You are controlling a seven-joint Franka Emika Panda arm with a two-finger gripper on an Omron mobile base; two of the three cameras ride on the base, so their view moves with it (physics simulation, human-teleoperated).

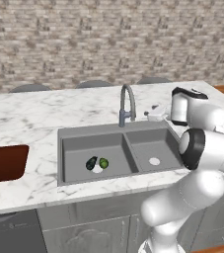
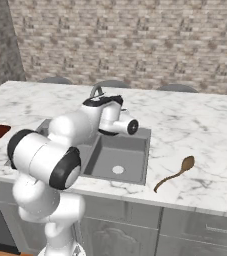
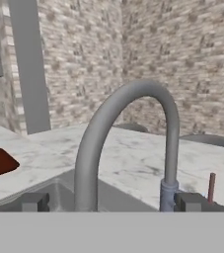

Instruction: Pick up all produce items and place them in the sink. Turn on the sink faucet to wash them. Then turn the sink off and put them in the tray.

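Observation:
In the left base view, the dark oblong produce item (image 1: pixel 91 163) and the green ball (image 1: pixel 104 162) lie side by side on the drain of the sink's (image 1: pixel 64 138) left basin. The grey gooseneck faucet (image 1: pixel 127 104) stands behind the divider. My gripper (image 1: pixel 154 115) hovers just right of the faucet at spout height, pointing at it. The hand view shows the faucet arch (image 3: pixel 128 143) close ahead, with my gripper (image 3: pixel 111 202) open and its fingertips (image 3: pixel 34 201) wide apart and empty. A thin lever (image 3: pixel 211 188) sticks up right of the faucet base. The reddish-brown tray (image 1: pixel 2 163) sits on the counter far left.
A brown wooden spoon (image 2: pixel 177 172) lies on the marble counter right of the sink (image 2: pixel 135 170). The right basin (image 1: pixel 154 148) holds nothing but its drain. A brick wall runs behind the island, with chair backs (image 1: pixel 93 84) along its far edge.

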